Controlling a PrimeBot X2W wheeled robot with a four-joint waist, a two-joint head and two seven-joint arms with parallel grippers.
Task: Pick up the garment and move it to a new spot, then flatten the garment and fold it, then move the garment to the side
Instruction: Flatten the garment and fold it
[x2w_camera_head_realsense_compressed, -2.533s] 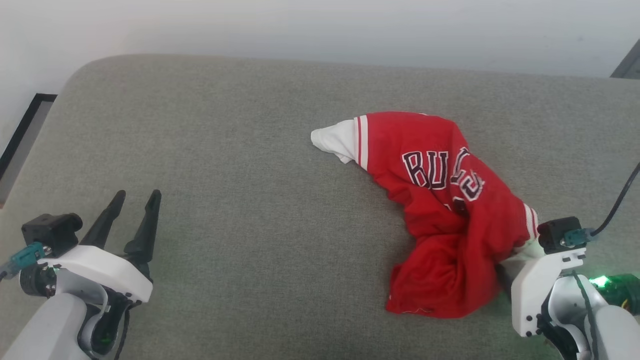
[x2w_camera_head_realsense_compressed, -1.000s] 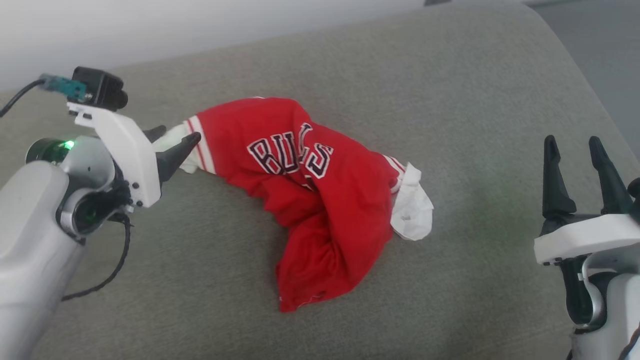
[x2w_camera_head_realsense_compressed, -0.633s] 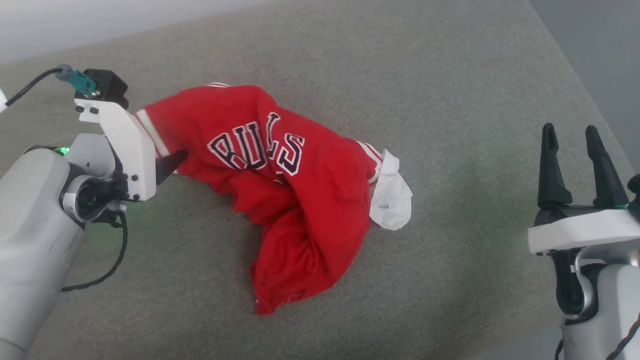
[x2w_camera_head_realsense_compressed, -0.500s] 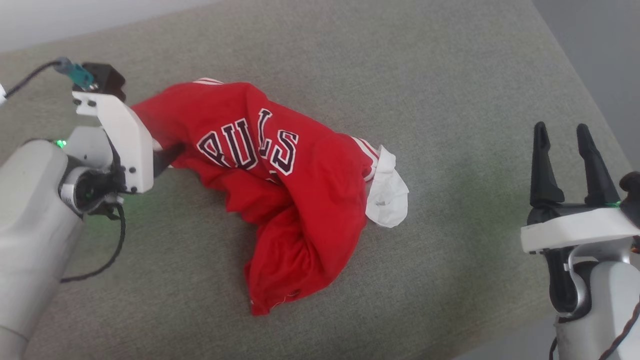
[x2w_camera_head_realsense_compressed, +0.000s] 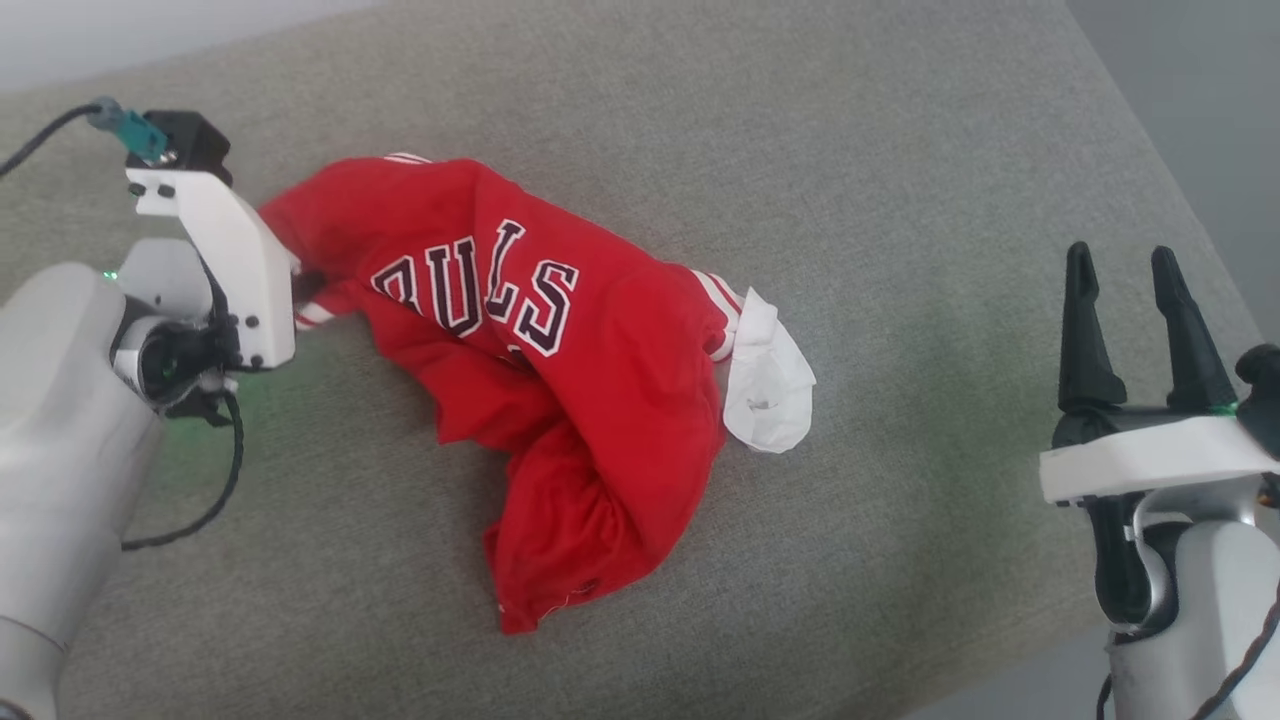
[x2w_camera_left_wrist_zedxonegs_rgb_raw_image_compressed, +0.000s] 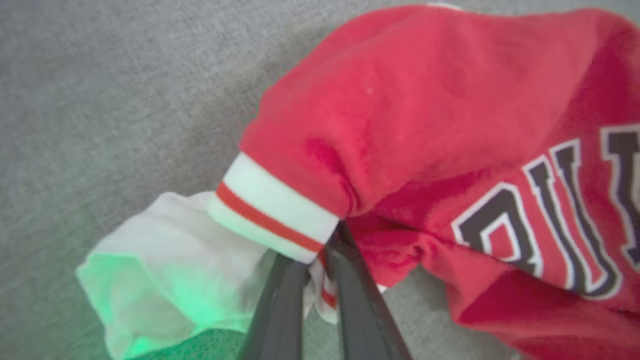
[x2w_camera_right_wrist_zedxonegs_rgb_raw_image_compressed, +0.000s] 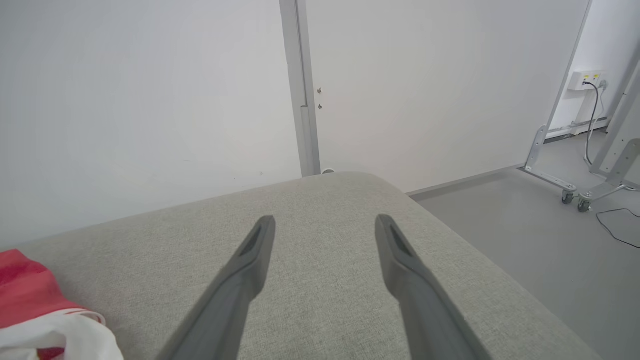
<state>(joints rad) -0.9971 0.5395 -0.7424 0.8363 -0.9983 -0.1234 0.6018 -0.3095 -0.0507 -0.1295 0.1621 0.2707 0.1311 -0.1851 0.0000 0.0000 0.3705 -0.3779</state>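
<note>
Pale grey arms (x2w_camera_head_realsense_compressed: 50, 420) end in white brackets (x2w_camera_head_realsense_compressed: 240, 270) dotted with dark screws (x2w_camera_head_realsense_compressed: 248, 322). The right gripper (x2w_camera_head_realsense_compressed: 1118, 260) has long black tapering fingers (x2w_camera_head_realsense_compressed: 1085, 330). At the left bracket's 11 o'clock sit a black camera (x2w_camera_head_realsense_compressed: 185, 145), a teal plug (x2w_camera_head_realsense_compressed: 130, 125) and a black cable (x2w_camera_head_realsense_compressed: 40, 150).

On the red garment (x2w_camera_head_realsense_compressed: 620, 400) I read dark, white-outlined letters (x2w_camera_head_realsense_compressed: 478, 290): "BU" and "LS", a crease hiding the middle. My left wrist view gives only the "U" whole, near the garment's striped cuff (x2w_camera_left_wrist_zedxonegs_rgb_raw_image_compressed: 272, 217).
</note>
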